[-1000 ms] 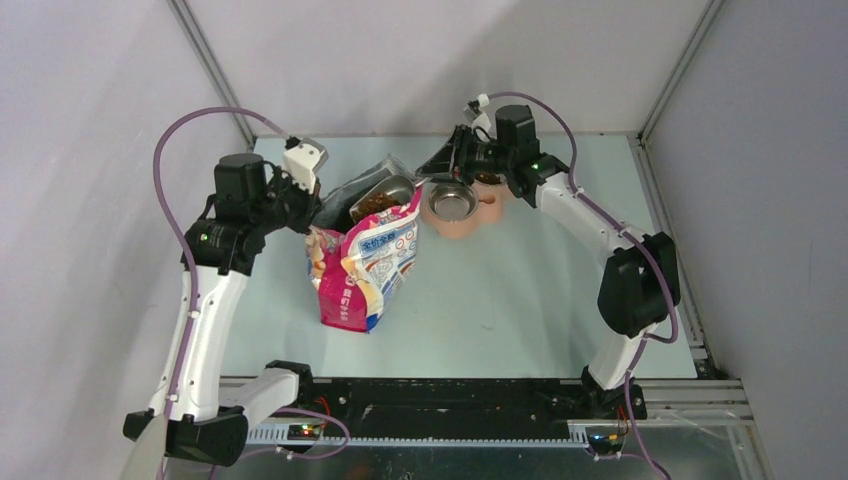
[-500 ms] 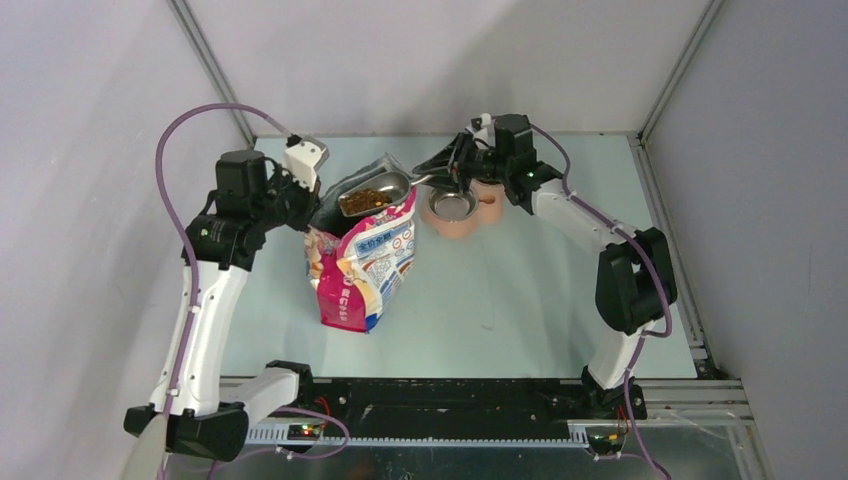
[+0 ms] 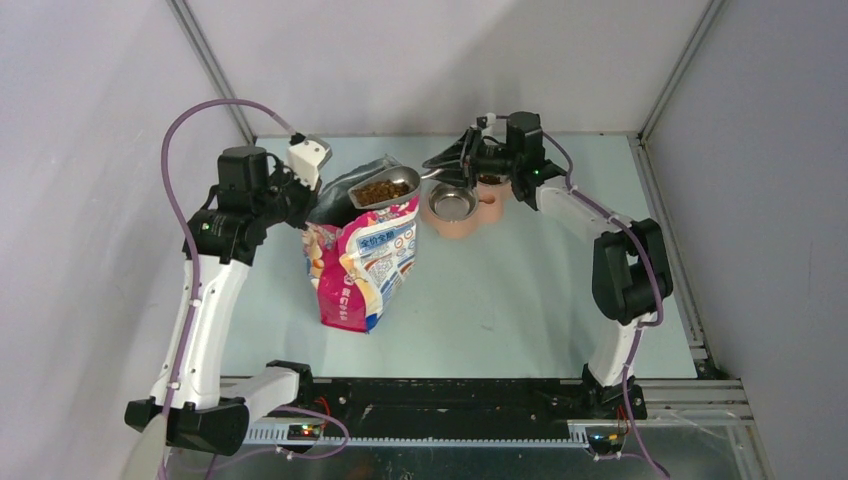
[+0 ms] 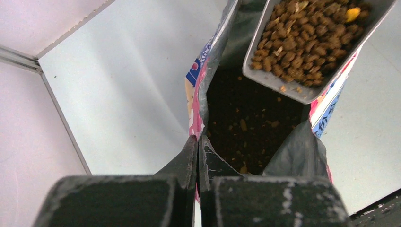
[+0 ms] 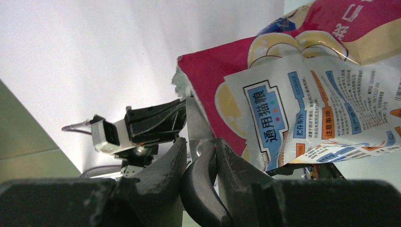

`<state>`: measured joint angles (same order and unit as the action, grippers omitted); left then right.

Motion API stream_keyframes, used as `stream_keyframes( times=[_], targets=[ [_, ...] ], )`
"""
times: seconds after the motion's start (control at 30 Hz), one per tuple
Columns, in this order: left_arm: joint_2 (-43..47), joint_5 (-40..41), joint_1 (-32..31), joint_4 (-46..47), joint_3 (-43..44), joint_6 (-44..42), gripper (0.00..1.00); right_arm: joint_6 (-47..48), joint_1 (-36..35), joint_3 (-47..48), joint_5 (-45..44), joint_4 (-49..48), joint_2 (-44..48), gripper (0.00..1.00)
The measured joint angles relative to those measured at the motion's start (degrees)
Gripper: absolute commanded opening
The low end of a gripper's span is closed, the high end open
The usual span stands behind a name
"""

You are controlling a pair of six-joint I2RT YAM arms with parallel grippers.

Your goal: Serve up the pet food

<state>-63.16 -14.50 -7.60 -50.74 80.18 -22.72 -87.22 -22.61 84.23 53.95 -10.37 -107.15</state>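
Both arms [image 3: 213, 300] [image 3: 578, 208] stretch forward, right tool [image 3: 452, 167] holding scoop [image 3: 384, 188] above bag [image 3: 362, 268].

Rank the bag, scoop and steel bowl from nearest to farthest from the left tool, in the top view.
1. Bag: rim pinched in the left tool.
2. Scoop: over the bag's mouth, to the right.
3. Steel bowl: farther right.

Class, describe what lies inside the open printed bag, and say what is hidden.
Inside the bag the left wrist view shows a dark hollow with scattered pet food. The scoop above the mouth covers the far part; its fill level is unclear.
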Motion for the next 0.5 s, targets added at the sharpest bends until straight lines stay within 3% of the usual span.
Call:
stream_keyframes(
  times=[0.5],
  targets=[
    [0.17, 2.67, 0.02, 0.02, 0.00, -0.35, 0.00, -3.87, 9.97, -6.93, 2.82, -11.98, 4.00, 0.00]
  ],
)
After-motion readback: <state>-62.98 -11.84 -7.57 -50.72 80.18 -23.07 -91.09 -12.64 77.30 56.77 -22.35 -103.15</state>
